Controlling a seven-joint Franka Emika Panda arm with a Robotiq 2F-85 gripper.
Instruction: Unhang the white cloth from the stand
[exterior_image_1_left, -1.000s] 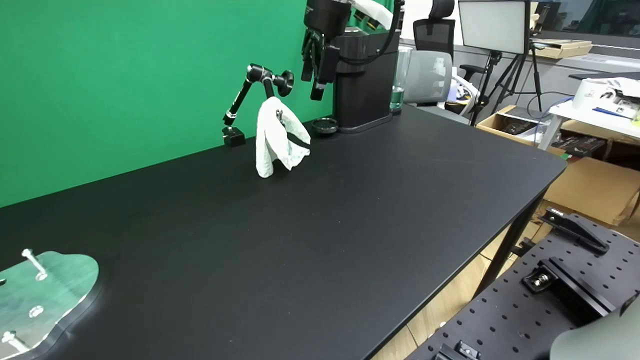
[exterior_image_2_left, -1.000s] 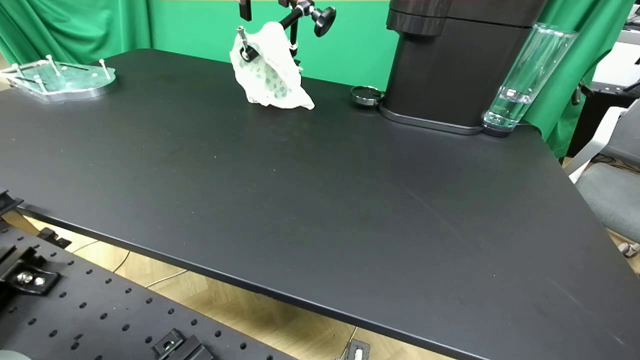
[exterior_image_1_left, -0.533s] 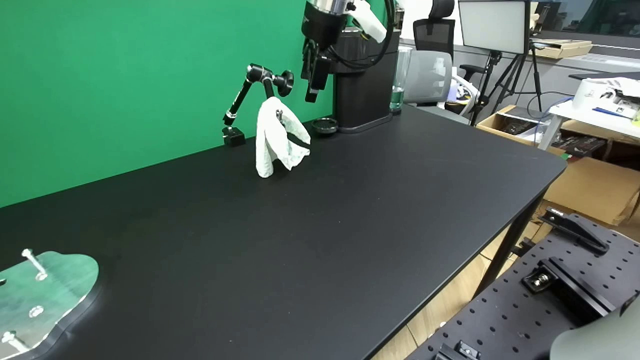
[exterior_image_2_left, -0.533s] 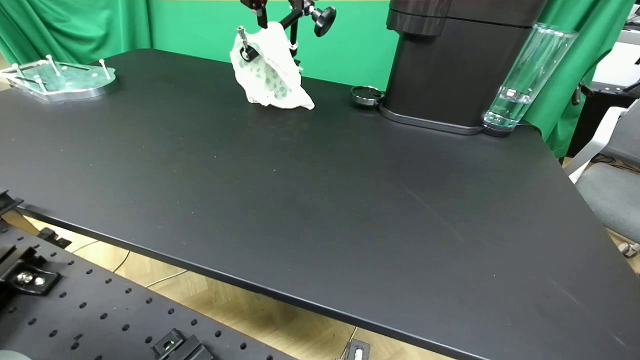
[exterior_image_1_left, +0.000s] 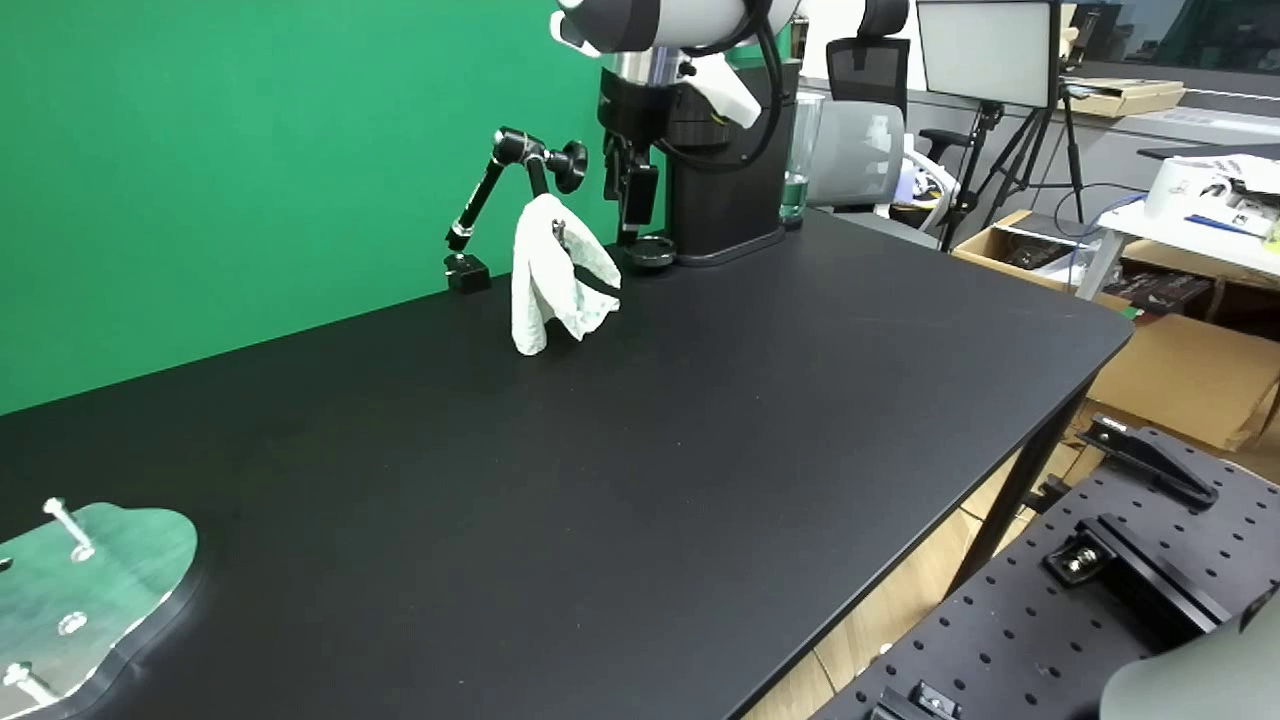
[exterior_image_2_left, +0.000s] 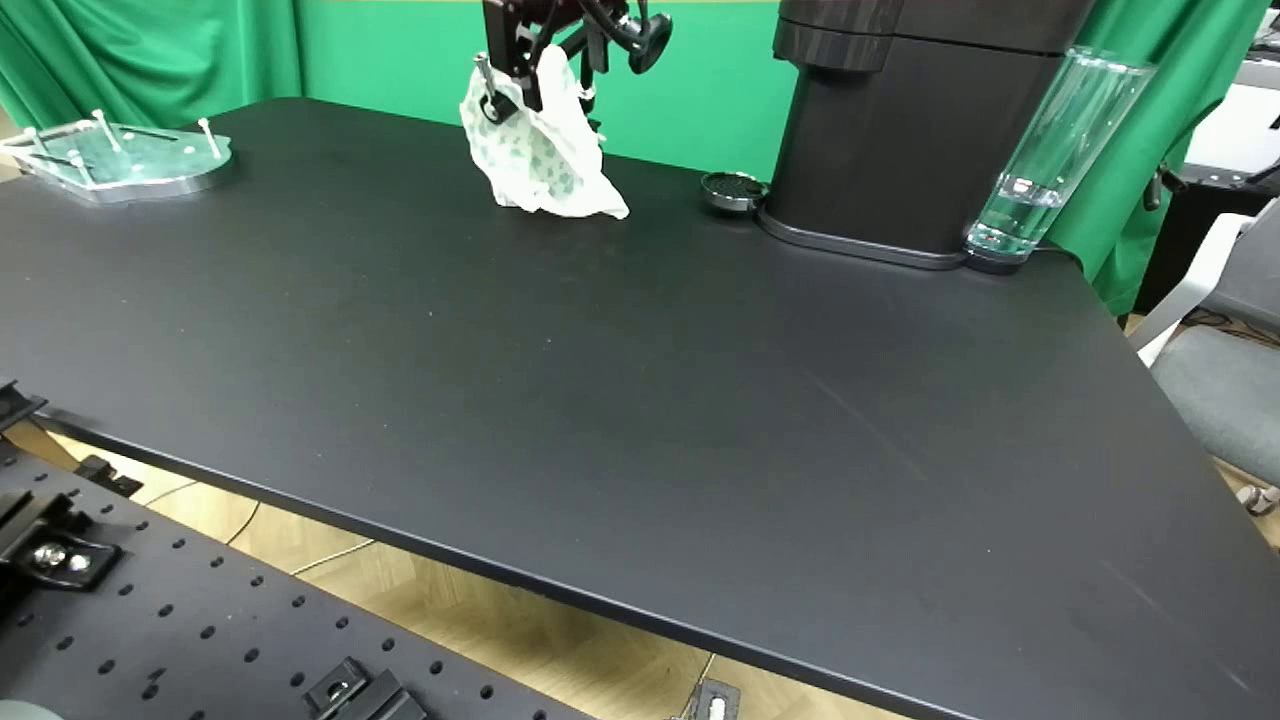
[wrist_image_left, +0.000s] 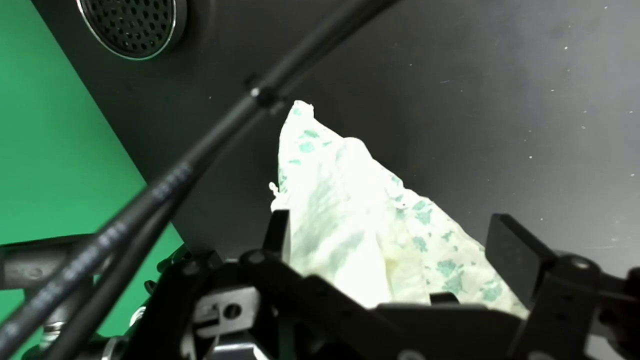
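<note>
Black at the fingers (wrist_image_left: 517, 252), set wide apart, gripping nothing. Between them in the wrist view, the white cloth (wrist_image_left: 350, 220), printed with green patches and draped over the end of the black stand (exterior_image_1_left: 483, 190); cannot tell whether touched by either finger. Behind, the green backdrop (exterior_image_1_left: 250, 150); beneath, the dark counter (exterior_image_1_left: 600, 480). Near the cloth, a round perforated dish (wrist_image_left: 132, 25), just beside the tall black machine (exterior_image_2_left: 920, 150). On the machine's opposite side, a clear cylinder (exterior_image_2_left: 1060, 150). Well apart, a glossy plate (exterior_image_2_left: 160, 160) with white pegs (exterior_image_1_left: 68, 528).
</note>
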